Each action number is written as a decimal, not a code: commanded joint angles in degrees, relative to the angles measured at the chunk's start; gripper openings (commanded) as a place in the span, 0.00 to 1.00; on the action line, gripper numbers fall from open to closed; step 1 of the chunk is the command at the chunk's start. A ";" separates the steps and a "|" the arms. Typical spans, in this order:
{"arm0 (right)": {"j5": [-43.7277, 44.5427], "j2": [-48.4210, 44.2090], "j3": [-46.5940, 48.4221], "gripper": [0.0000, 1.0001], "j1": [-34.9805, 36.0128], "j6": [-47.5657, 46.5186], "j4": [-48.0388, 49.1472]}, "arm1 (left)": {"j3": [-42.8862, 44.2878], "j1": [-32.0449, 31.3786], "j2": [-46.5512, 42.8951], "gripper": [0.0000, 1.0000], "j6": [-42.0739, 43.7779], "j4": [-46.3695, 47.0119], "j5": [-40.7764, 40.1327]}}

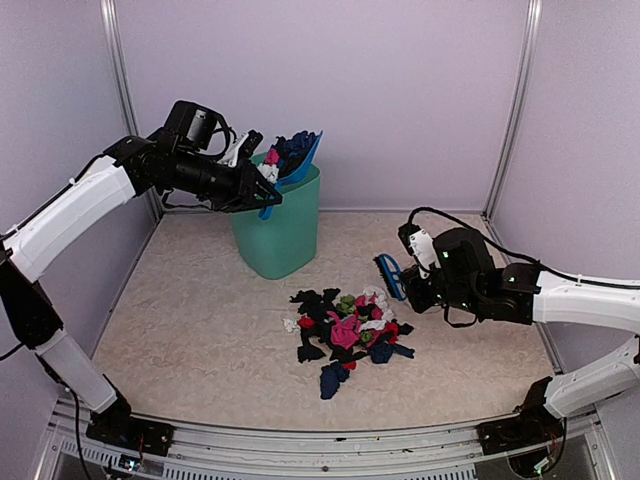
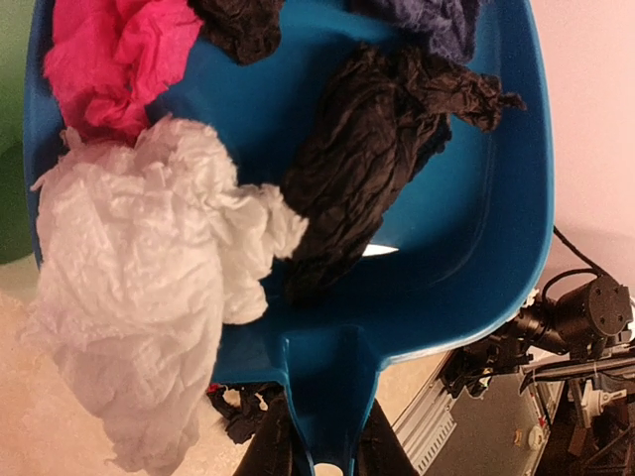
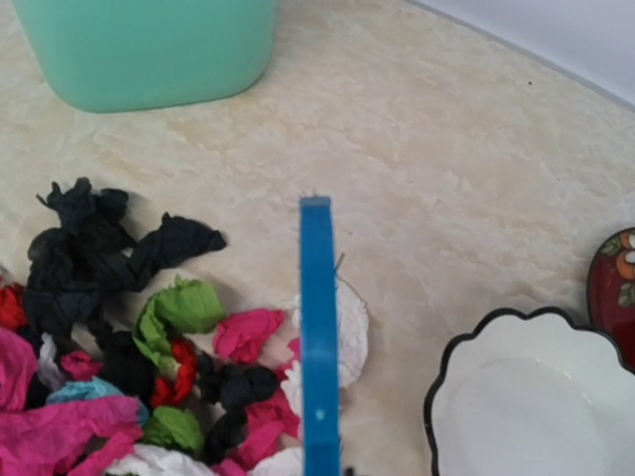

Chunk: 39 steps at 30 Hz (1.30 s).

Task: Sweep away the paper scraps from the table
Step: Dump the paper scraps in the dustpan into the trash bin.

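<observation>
A pile of paper scraps (image 1: 345, 328), black, pink, red, white, green and dark blue, lies on the beige table (image 1: 200, 330) at centre. My left gripper (image 1: 262, 193) is shut on the handle of a blue dustpan (image 1: 300, 158) and holds it tilted over a green bin (image 1: 280, 225). In the left wrist view the dustpan (image 2: 466, 228) holds white (image 2: 149, 288), pink (image 2: 109, 59) and black (image 2: 367, 139) scraps, with its handle between my fingers (image 2: 263, 446). My right gripper (image 1: 408, 285) holds a blue brush (image 1: 390, 275) just right of the pile; the brush (image 3: 317, 327) stands edge-on over white and pink scraps (image 3: 248, 332).
The green bin (image 3: 149, 50) stands behind the pile. A white bowl with a black wavy rim (image 3: 526, 407) and a red patterned dish (image 3: 613, 283) sit right of the brush. Purple walls enclose the table; a metal rim (image 1: 330, 440) runs along the front.
</observation>
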 commanded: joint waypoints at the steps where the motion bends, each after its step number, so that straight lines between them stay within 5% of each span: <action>1: -0.45 1.07 -0.22 0.00 -0.49 0.29 2.55 | 2.25 4.85 3.18 0.00 1.17 1.78 13.05; 10: -0.60 1.71 -0.13 0.00 -0.57 0.42 3.04 | -2.13 12.13 5.41 0.00 -10.93 18.43 30.81; 17: -1.23 2.33 0.30 0.00 -0.62 0.81 3.32 | -10.26 16.56 5.51 0.00 -36.24 47.49 41.48; 30: -1.25 2.08 -0.41 0.00 -0.59 2.05 4.42 | -13.62 19.62 14.47 0.00 -84.82 103.29 43.39; 34: -1.08 1.20 -0.64 0.00 -0.61 2.44 4.22 | -12.76 19.72 13.67 0.00 -82.54 101.65 43.87; 39: -1.21 0.73 -0.30 0.00 -0.58 2.06 4.01 | -13.20 19.75 8.10 0.00 -67.29 83.26 44.88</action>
